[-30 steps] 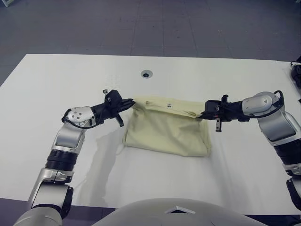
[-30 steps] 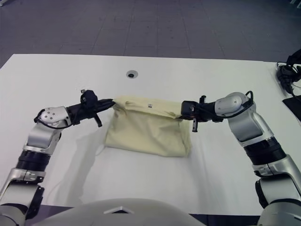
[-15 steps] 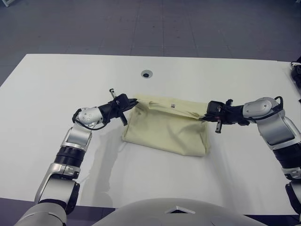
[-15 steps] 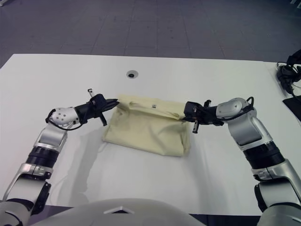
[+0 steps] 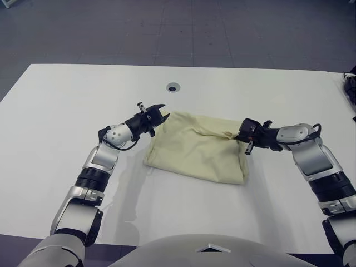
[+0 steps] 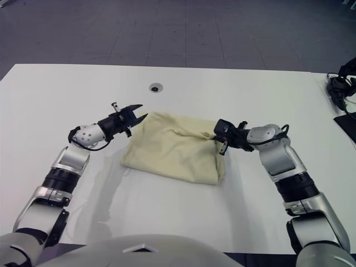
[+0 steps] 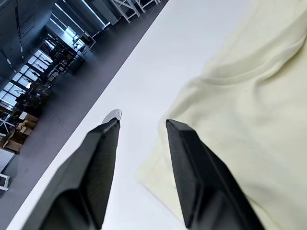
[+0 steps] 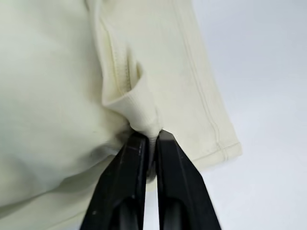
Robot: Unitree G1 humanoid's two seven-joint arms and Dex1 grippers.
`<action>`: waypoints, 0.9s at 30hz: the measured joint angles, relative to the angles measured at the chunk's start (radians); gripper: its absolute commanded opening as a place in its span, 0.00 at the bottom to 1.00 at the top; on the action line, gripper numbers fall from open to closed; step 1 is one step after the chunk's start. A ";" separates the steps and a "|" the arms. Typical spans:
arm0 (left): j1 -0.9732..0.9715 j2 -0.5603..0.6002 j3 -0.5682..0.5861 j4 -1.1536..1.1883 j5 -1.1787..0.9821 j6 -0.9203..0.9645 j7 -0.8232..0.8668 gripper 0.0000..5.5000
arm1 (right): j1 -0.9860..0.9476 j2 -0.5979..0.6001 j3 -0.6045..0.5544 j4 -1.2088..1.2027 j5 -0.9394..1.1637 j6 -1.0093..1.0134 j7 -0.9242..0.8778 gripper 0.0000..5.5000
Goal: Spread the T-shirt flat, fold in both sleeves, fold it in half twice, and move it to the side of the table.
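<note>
Left wrist view: the left claw [image 7: 141, 123] is spread wide and holds nothing, while the right claw [image 8: 152, 136] pinches the shirt [image 5: 194, 149].
The left claw's two black fingers [image 7: 100, 158] stand apart just beside the far left corner of the shirt, over the bare white table [image 5: 67, 94]; I cannot tell if one finger touches the cloth. The right claw's fingers are pressed together on a small bunch of cloth at the far right corner of the shirt. The shirt is pale yellow and folded into a rough block with a few wrinkles. It lies flat in the middle of the table, between the two arms. A small round hole [image 5: 173, 87] sits in the table past the shirt, well apart from it.
</note>
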 measured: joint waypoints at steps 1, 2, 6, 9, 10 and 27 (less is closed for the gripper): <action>-0.004 -0.002 0.002 0.010 0.015 0.002 0.038 0.46 | 0.000 0.006 -0.001 0.007 -0.006 -0.006 -0.015 0.19; -0.011 -0.004 0.010 0.016 0.030 0.004 0.069 0.48 | -0.001 0.014 0.000 0.020 -0.010 -0.014 -0.030 0.20; -0.037 -0.004 0.049 0.010 0.031 0.006 0.140 0.61 | -0.031 0.058 -0.001 0.102 -0.063 -0.087 -0.135 0.33; -0.023 -0.004 0.052 -0.026 0.031 0.011 0.151 0.72 | -0.068 0.072 0.004 0.184 -0.121 -0.185 -0.216 0.43; -0.011 -0.004 0.053 -0.037 0.031 0.012 0.153 0.75 | -0.076 0.076 0.007 0.210 -0.133 -0.213 -0.239 0.46; 0.124 -0.022 0.004 -0.146 0.027 -0.006 0.146 0.98 | -0.127 0.152 -0.098 0.324 -0.077 -0.326 -0.284 0.98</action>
